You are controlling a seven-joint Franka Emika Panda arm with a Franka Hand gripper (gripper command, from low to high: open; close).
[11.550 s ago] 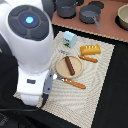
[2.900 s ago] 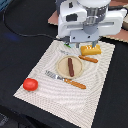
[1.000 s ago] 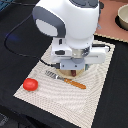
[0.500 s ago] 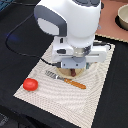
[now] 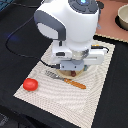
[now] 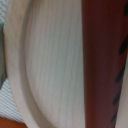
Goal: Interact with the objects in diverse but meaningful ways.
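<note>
1. Over the round plate the arm hangs low, its bulk hiding the claw in the exterior view; open or closed, I cannot tell.
2. The brown sausage stick lies on that plate, filling the wrist view.
3. It looks rigid, light and smooth, probably plastic; a pinch across its narrow middle seems best.
4. The red tomato sits well apart on the striped placemat, beside the orange-handled fork.
5. A dark table surrounds the mat.
</note>
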